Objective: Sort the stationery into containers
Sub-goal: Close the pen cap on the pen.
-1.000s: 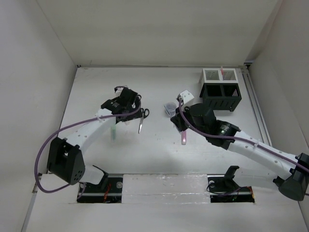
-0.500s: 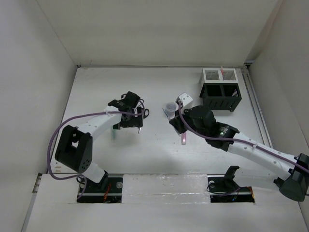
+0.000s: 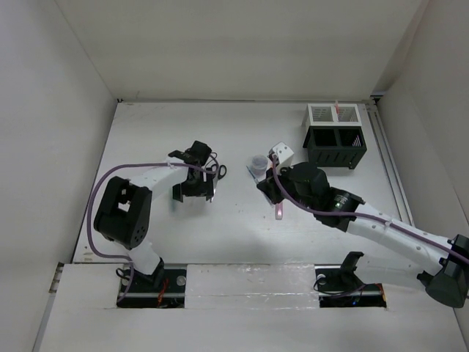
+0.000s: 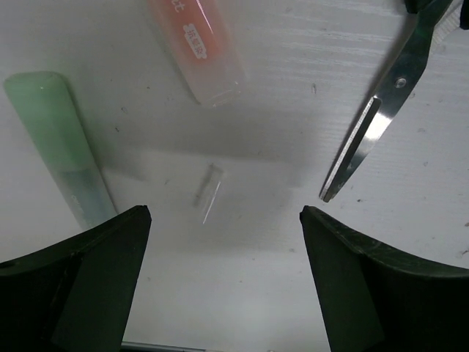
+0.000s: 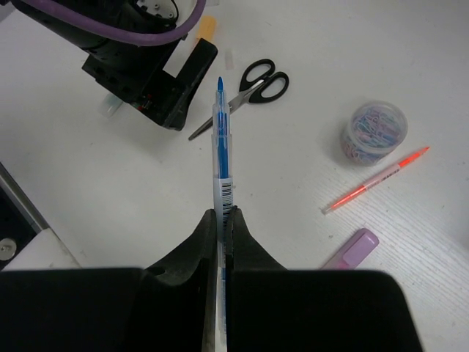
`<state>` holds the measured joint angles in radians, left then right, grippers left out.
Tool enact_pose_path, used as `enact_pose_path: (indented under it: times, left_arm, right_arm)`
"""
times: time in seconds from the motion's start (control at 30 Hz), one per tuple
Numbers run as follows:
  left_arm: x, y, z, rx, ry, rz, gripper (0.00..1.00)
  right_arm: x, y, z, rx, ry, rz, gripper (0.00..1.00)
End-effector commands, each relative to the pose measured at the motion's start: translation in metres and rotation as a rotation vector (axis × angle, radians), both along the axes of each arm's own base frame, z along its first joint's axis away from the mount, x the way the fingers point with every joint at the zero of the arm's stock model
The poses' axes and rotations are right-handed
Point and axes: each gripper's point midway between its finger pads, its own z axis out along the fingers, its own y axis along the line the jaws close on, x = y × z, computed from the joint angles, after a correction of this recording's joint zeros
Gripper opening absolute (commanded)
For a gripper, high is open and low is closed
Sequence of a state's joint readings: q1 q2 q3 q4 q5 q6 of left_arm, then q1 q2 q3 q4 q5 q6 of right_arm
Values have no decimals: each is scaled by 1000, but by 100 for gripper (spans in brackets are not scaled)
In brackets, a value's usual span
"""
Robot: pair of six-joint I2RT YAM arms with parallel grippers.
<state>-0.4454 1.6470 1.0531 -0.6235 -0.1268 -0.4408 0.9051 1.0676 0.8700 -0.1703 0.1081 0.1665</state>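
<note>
My left gripper [image 4: 220,220] is open and empty, low over the table [image 3: 242,132]. Ahead of it lie a green highlighter [image 4: 62,139], an orange highlighter [image 4: 194,44], a tiny clear bit [image 4: 209,192] and the blade of the black-handled scissors [image 4: 374,132]. My right gripper [image 5: 226,216] is shut on a blue pen [image 5: 222,139] and holds it above the table. Below it are the scissors [image 5: 253,86], a thin orange-red pen [image 5: 374,180] and a purple highlighter [image 5: 352,248]. The black mesh organiser [image 3: 335,147] and the joined white box [image 3: 333,114] stand at the back right.
A small round jar of coloured clips [image 5: 375,132] stands beside the orange-red pen, just left of my right wrist in the top view [image 3: 256,161]. White walls close in the table on the left, back and right. The left arm's wrist [image 5: 146,73] sits close ahead of the blue pen's tip.
My left arm has folded back, its elbow swinging toward its base, and its gripper has dropped a little nearer over the highlighters. My right gripper has barely moved, still holding the blue pen.
</note>
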Motion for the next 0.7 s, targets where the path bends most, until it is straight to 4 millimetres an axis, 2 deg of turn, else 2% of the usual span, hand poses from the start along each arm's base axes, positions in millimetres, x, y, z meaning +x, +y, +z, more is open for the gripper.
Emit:
enact_pose_path:
  times: [0.0, 0.1, 0.13, 0.27, 0.33, 0.47, 0.5, 0.63, 0.67]
  left_arm:
    - [-11, 3, -10, 9, 50, -16, 80]
    - [-12, 3, -13, 15, 62, -16, 70]
    - [-12, 3, -13, 15, 62, -16, 70]
    - [-13, 4, -18, 23, 80, -16, 68]
    - [-16, 5, -25, 34, 103, -16, 64]
    - [-17, 6, -28, 39, 114, -16, 55]
    - [-17, 6, -28, 39, 114, -16, 55]
    - [-16, 7, -28, 45, 109, -6, 55]
    - [-16, 7, -28, 45, 109, -6, 49]
  right_arm:
    - [-1, 9, 18, 55, -52, 34, 0]
    - [-2, 8, 19, 64, -59, 33, 0]
    - [-4, 8, 15, 59, -51, 42, 0]
    - [-4, 7, 18, 60, -63, 45, 0]
    - [-4, 7, 23, 74, -75, 45, 0]
    - [-5, 6, 18, 66, -68, 45, 0]
    - [-5, 6, 13, 59, -62, 45, 0]
    - [-6, 4, 16, 60, -75, 48, 0]
    - [-7, 3, 20, 67, -80, 48, 0]
